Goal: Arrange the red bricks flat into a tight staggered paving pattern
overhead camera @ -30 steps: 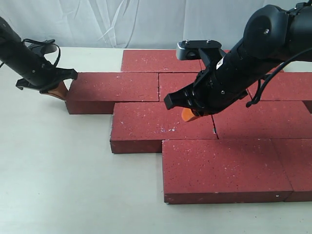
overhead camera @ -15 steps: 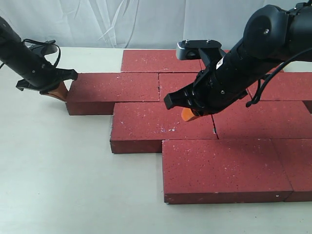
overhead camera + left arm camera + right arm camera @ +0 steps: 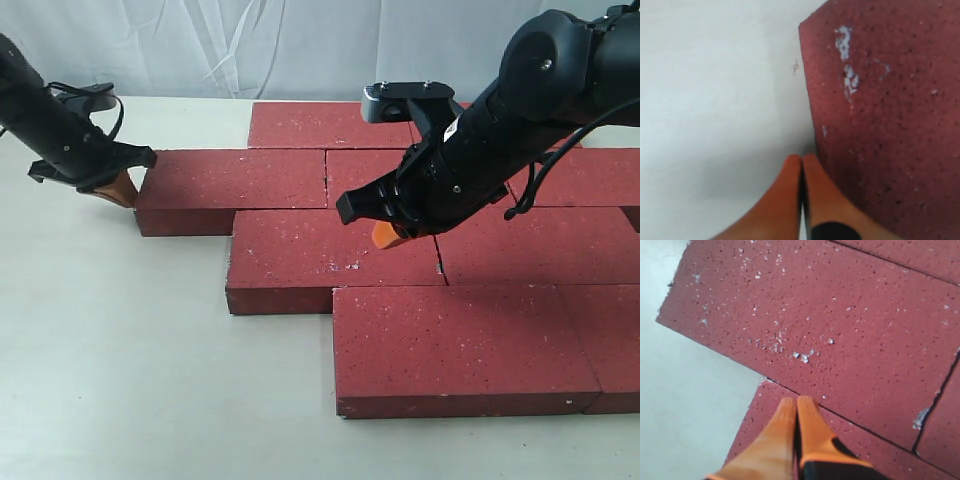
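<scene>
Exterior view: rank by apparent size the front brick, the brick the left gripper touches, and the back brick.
1. front brick, nearest the camera, so that likely inflates it.
2. brick beside the left gripper, second row.
3. back brick, farthest.
The bricks look identical; differences are probably only perspective.

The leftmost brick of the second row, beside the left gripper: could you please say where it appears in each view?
Exterior: leftmost brick, left of centre.
Left wrist: same brick, filling the picture's right side.
Right wrist: cannot tell.
Shared landmark: left gripper shut at its end face.
</scene>
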Controlling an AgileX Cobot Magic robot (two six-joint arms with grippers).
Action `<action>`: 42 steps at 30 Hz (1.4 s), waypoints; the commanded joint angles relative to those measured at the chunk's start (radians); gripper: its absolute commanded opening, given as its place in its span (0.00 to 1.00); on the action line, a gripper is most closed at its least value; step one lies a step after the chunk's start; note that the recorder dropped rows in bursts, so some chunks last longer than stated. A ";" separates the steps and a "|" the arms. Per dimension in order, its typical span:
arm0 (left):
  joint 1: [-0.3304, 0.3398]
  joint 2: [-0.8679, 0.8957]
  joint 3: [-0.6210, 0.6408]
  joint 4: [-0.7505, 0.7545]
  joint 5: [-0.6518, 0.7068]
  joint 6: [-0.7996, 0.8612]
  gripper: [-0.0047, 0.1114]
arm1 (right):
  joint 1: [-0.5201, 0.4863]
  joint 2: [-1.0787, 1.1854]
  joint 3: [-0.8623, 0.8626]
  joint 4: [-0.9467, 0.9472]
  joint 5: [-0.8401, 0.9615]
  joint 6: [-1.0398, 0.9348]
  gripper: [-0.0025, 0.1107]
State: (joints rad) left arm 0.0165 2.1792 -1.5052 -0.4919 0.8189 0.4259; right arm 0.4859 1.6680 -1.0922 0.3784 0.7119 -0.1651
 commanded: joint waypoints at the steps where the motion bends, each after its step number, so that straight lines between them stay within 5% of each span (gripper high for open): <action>1: -0.013 -0.003 0.002 -0.013 -0.011 0.004 0.04 | 0.003 0.000 0.000 -0.001 -0.007 -0.005 0.02; 23: 0.020 -0.202 0.013 0.066 0.070 -0.080 0.04 | 0.003 0.000 0.000 -0.002 -0.009 -0.005 0.02; 42: 0.020 -0.649 0.395 0.123 -0.124 -0.113 0.04 | 0.003 0.000 0.000 -0.032 0.037 0.033 0.02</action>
State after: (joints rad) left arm 0.0349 1.5901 -1.1443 -0.3710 0.7228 0.3242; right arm 0.4859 1.6680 -1.0922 0.3746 0.7419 -0.1520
